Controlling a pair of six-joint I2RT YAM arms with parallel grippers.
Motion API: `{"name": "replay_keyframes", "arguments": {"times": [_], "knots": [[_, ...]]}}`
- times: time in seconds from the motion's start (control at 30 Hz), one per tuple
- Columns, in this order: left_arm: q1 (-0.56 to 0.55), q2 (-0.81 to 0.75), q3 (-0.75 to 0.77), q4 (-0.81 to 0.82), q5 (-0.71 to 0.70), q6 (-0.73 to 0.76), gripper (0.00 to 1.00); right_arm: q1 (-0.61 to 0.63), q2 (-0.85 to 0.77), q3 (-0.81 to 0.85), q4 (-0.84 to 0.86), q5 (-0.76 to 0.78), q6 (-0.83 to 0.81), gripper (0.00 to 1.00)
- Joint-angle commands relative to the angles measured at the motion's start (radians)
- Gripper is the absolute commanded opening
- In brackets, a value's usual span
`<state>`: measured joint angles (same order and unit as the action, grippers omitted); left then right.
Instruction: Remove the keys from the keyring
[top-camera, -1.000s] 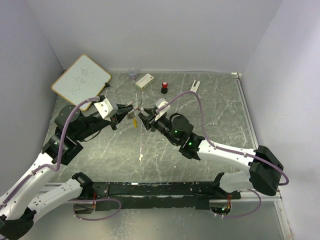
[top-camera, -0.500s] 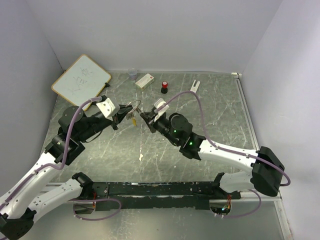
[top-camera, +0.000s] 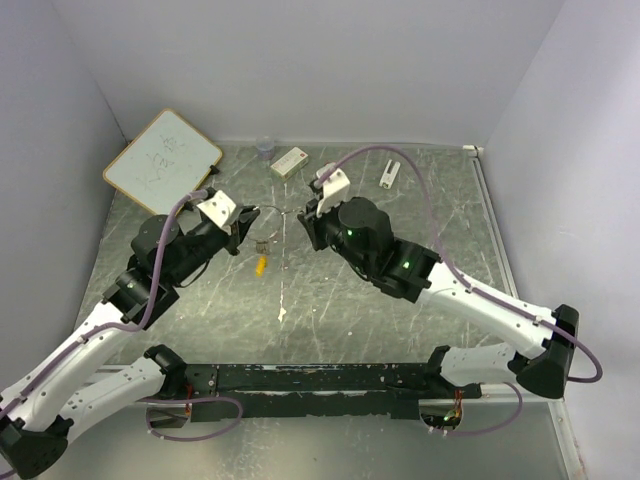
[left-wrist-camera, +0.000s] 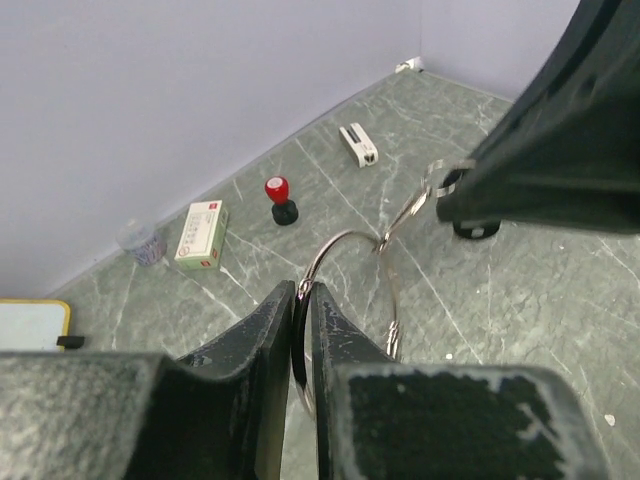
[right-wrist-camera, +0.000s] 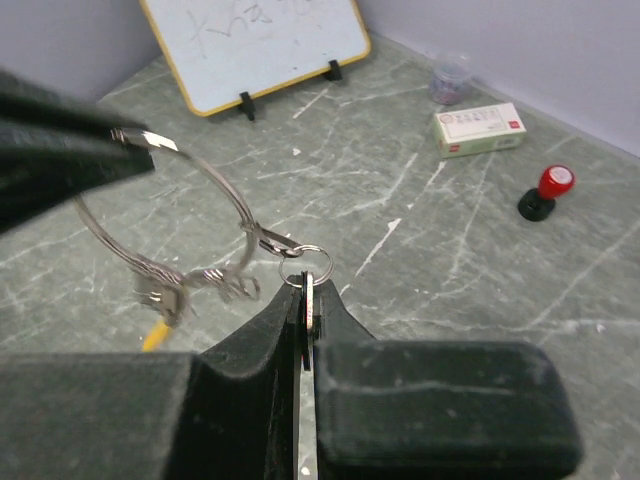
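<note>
The keyring (left-wrist-camera: 393, 300) is a thin silvery wire loop stretched in the air between both grippers. My left gripper (left-wrist-camera: 300, 296) is shut on one side of the loop. My right gripper (right-wrist-camera: 305, 300) is shut on a flat key whose small split ring (right-wrist-camera: 305, 264) hooks by a clasp to the loop (right-wrist-camera: 218, 175). The other keys (right-wrist-camera: 170, 290) hang bunched at the loop's bottom, the yellow-headed key (right-wrist-camera: 155, 335) lowest. From above, the left gripper (top-camera: 243, 222) and right gripper (top-camera: 303, 218) face each other, with the yellow key (top-camera: 260, 265) dangling between.
A whiteboard (top-camera: 162, 160) stands at the back left. A clear cup (top-camera: 265, 148), a white box (top-camera: 289, 162) and a white clip (top-camera: 388, 172) lie along the back. The red-topped black knob (left-wrist-camera: 281, 200) stands by the box, hidden under the right arm from above.
My right arm has risen and drawn back to the right, holding its key. The loop has swung open between the grippers and the bunch with the yellow key now hangs lower.
</note>
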<state>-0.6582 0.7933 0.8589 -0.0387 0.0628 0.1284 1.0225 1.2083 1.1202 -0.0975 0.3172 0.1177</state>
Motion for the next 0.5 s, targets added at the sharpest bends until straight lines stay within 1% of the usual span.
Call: {"name": "replay_keyframes", "arguments": {"times": [0.0,0.2,0.4,0.43,0.47], "knots": [[-0.004,0.010,-0.034,0.083,-0.010,-0.023,0.22,0.016,0.037,0.153,-0.322,0.128,0.083,0.00],[-0.004,0.044,-0.067,0.124,0.021,-0.041,0.27,0.039,0.036,0.182,-0.370,0.224,0.077,0.00],[-0.004,0.078,-0.107,0.196,0.103,-0.066,0.27,0.054,0.047,0.216,-0.381,0.241,0.061,0.00],[-0.004,0.084,-0.116,0.217,0.126,-0.072,0.28,0.059,0.050,0.220,-0.381,0.244,0.058,0.00],[-0.004,0.088,-0.126,0.239,0.154,-0.077,0.33,0.063,0.056,0.224,-0.381,0.247,0.053,0.00]]}}
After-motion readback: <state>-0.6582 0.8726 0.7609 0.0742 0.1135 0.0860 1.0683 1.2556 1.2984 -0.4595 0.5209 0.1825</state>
